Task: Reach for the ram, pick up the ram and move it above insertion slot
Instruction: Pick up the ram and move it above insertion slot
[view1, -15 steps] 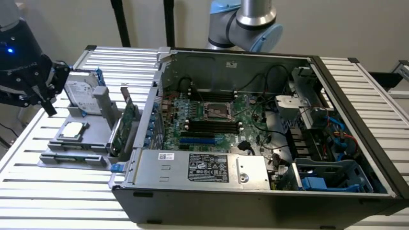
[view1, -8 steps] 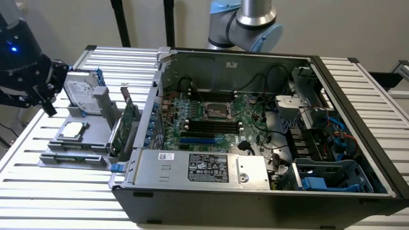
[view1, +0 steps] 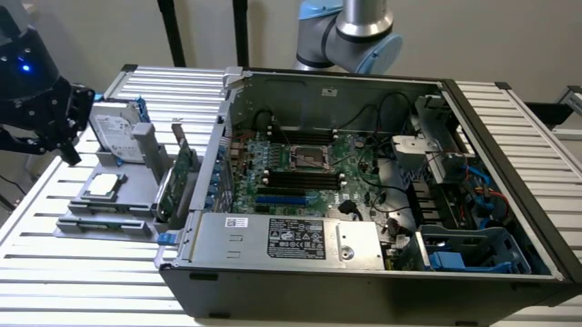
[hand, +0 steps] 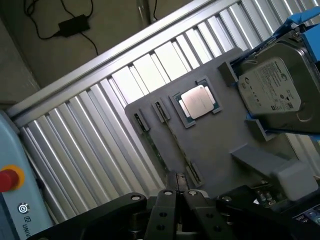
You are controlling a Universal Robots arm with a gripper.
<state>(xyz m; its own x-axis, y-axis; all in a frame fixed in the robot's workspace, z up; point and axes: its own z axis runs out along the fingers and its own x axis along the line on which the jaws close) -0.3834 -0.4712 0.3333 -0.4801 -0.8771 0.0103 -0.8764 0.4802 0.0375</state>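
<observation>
The ram [hand: 176, 142] stands on edge in a slot of the grey fixture plate [hand: 220, 135], showing as a thin dark-green strip between two small clips. In the exterior view the ram [view1: 102, 223] lies along the fixture's front edge. My black gripper [view1: 54, 139] hangs above and behind the fixture at the exterior view's left, well apart from the ram. In the wrist view its fingertips [hand: 170, 196] sit close together, shut with nothing between them. The black memory slots [view1: 300, 178] lie on the motherboard inside the open computer case [view1: 364, 272].
On the fixture sit a silver processor [hand: 198, 100], a hard drive in a blue frame [hand: 275, 90] and a green expansion card [view1: 182, 174] standing beside the case wall. The slatted metal table [view1: 82, 272] surrounds them. A red stop button [hand: 7, 179] shows on a pale blue unit.
</observation>
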